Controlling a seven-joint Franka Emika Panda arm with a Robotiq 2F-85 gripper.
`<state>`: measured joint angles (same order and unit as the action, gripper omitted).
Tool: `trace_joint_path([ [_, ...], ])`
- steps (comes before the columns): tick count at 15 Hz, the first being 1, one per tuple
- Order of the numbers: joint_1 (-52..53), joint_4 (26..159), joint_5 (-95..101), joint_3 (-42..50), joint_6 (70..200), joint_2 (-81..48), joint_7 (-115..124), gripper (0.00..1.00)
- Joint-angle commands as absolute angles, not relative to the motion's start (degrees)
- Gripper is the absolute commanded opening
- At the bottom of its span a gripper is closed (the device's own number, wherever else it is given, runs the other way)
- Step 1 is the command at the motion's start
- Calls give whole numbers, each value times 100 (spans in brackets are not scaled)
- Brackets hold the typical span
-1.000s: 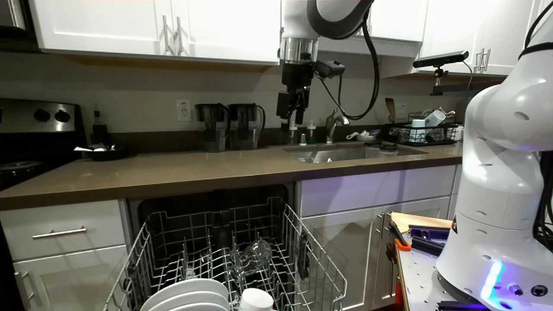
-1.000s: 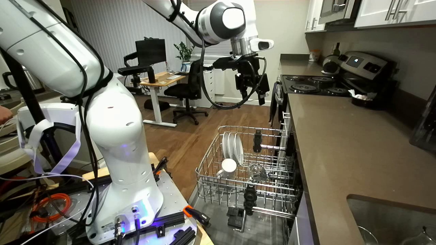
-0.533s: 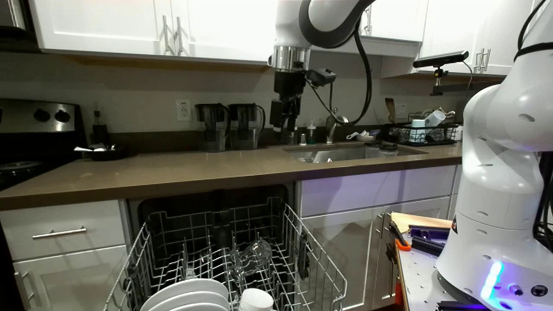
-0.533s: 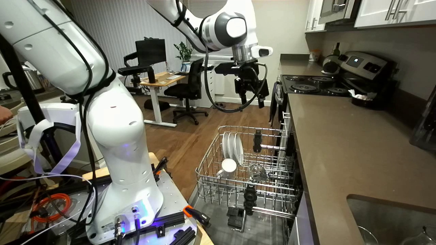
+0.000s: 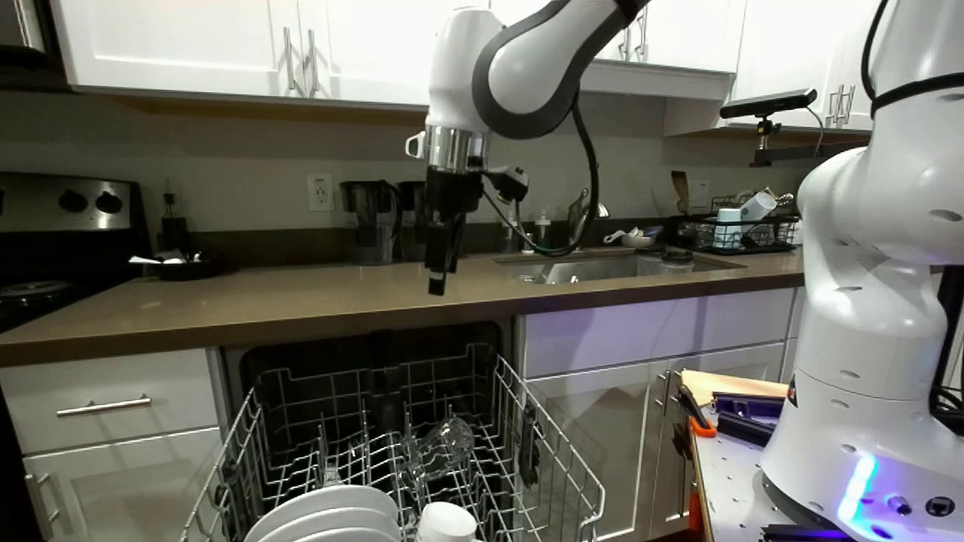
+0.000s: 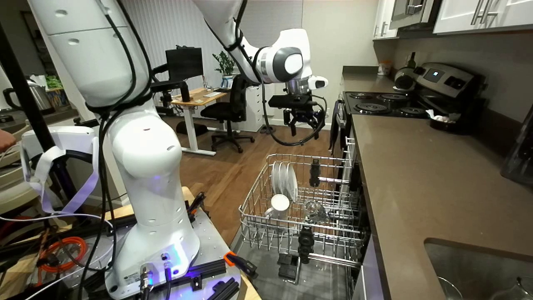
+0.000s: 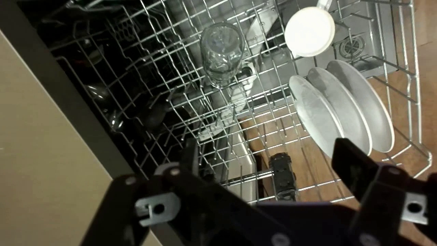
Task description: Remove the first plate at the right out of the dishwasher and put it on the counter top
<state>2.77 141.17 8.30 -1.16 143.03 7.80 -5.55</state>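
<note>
Three white plates stand on edge side by side in the pulled-out rack of the dishwasher [image 5: 316, 354]. The plate nearest the counter shows in both exterior views [image 5: 335, 498] [image 6: 293, 183] and at the left of the three in the wrist view [image 7: 314, 111]. My gripper [image 5: 438, 282] [image 6: 305, 132] is open and empty, pointing down above the rack. In the wrist view its fingers [image 7: 268, 153] are wide apart; the right fingertip overlaps the lower end of the plates in the picture. The counter top [image 5: 286, 301] [image 6: 416, 179] is brown-grey and also shows in the wrist view [image 7: 41, 153].
A white cup [image 6: 278, 203] [image 7: 310, 31] and a clear glass [image 6: 315, 211] [image 7: 222, 51] sit in the rack near the plates. The counter's front edge [image 5: 263, 331] runs behind the rack. Two dark pitchers [image 5: 369, 222] and a sink [image 5: 602, 265] are at the back.
The arm has come down towards the rack; in an exterior view it has also moved left. The gripper has turned somewhat. The plates, cup and rack have not moved.
</note>
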Motion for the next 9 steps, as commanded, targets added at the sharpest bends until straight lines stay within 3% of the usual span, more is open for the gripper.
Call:
trace_joint_path([
  [1, 427, 12997, 271, -151, 14445, -589, -1436, 100],
  [9, 41, 10842, -169, -846, 13944, -2685, -2922, 100],
])
